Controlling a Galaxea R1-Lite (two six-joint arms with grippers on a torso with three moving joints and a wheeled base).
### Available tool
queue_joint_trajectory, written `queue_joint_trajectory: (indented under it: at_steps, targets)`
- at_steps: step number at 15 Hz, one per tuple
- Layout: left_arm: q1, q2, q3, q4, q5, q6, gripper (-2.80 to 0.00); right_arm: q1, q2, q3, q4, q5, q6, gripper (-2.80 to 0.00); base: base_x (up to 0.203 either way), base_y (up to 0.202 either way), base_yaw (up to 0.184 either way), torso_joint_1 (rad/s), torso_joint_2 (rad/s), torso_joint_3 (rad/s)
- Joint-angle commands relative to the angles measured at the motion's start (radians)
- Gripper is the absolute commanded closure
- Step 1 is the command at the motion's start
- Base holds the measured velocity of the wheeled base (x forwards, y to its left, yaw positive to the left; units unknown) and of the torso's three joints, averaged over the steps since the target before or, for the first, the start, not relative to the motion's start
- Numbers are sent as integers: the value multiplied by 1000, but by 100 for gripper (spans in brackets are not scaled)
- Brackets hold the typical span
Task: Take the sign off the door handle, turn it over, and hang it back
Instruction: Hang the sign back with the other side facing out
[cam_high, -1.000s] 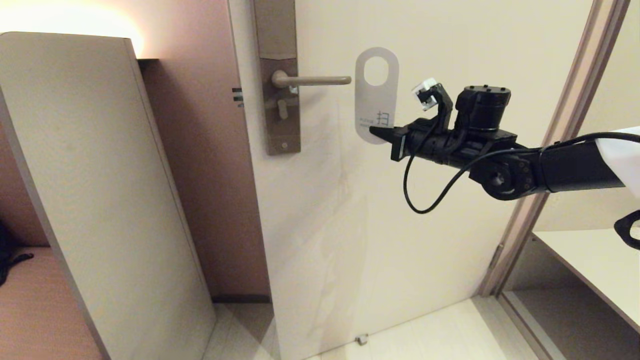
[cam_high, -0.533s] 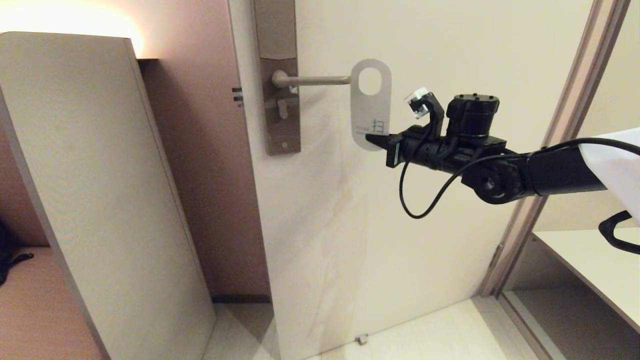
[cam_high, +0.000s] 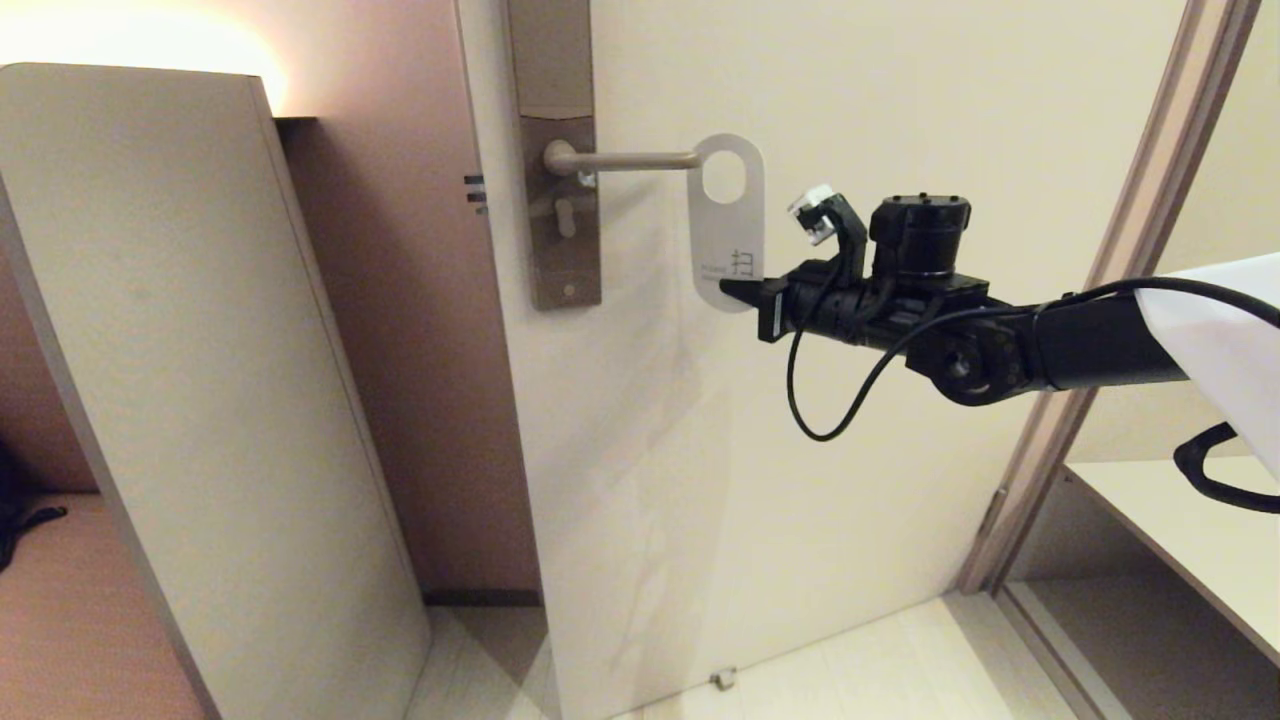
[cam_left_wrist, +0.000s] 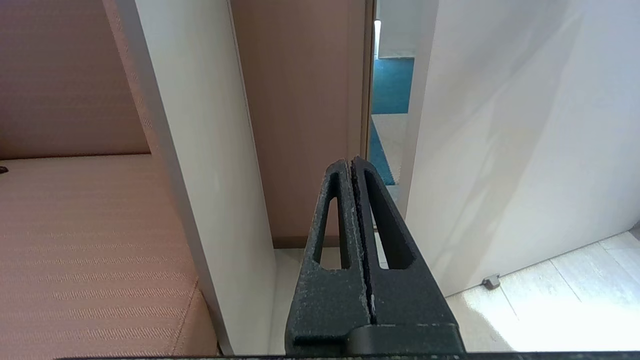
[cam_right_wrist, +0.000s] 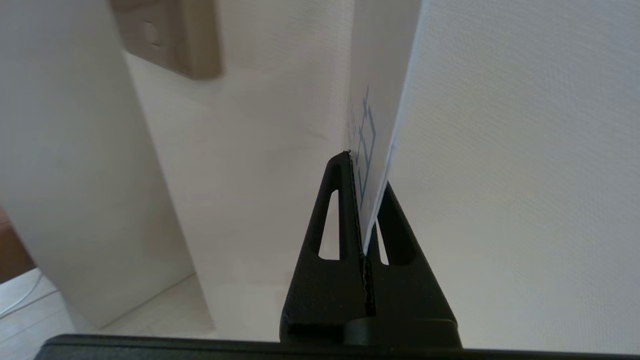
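Pinching the lower end of the flat white card sign with its oval hole, we are keeping our right gripper clamped on it, holding the hole at the tip of the slim grey-beige lever door handle. We are judging it light, thin and slightly bendy, so an edge grip low down suits. Our left gripper is sitting parked, jaws together.

White sign, grey-beige door handle

A cream door stands beside a beige panel.

- Bare door face below and right of the door handle leaves passing room.
- The lock plate bounds the lever's root.
- A tall panel stands left, door frame right.
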Motion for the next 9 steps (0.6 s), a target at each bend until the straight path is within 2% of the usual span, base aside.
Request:
queue_joint_trajectory:
  at_steps: [1, 4, 9]
  targets:
    - [0, 0, 0, 0, 0, 0, 0, 15, 13, -36, 14, -8, -1, 0, 0, 0, 0, 0, 0, 0]
    - [0, 0, 0, 0, 0, 0, 0, 29, 25, -89, 58, -22, -1, 0, 0, 0, 0, 0, 0, 0]
    - [0, 0, 0, 0, 0, 0, 0, 41, 28, -110, 59, -24, -7, 0, 0, 0, 0, 0, 0, 0]
